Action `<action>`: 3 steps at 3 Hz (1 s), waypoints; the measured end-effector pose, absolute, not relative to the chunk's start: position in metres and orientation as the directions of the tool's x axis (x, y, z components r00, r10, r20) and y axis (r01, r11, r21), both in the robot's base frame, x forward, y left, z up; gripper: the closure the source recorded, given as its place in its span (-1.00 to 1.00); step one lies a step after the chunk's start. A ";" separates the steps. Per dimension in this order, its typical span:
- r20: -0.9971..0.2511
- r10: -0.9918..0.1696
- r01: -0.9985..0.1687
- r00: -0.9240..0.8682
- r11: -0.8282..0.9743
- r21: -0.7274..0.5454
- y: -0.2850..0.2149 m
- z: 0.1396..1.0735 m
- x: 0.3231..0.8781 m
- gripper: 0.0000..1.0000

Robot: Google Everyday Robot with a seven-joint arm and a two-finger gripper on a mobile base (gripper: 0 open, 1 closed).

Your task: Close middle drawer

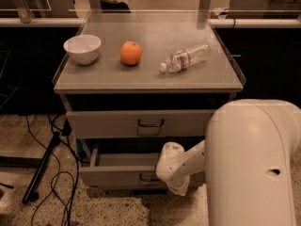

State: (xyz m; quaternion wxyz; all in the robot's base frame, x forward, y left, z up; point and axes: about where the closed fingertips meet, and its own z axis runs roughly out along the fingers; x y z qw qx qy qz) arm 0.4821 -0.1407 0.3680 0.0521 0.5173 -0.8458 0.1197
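1. Camera view: the middle drawer stands partly pulled out beneath the top drawer.
2. The gripper sits at its front, right of the handle; whether it is parted or closed cannot be told.

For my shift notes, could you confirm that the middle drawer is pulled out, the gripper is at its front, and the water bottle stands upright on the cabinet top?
Not quite: the camera view shows the water bottle lying on its side on the cabinet top, not upright. The middle drawer is pulled out and the gripper is at its front.
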 end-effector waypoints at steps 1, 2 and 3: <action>0.195 -0.852 -0.873 -0.485 0.460 -0.161 -0.148 0.375 0.493 1.00; 0.150 -0.831 -0.841 -0.536 0.510 -0.179 -0.162 0.392 0.515 1.00; 0.113 -0.821 -0.822 -0.559 0.531 -0.208 -0.170 0.414 0.532 1.00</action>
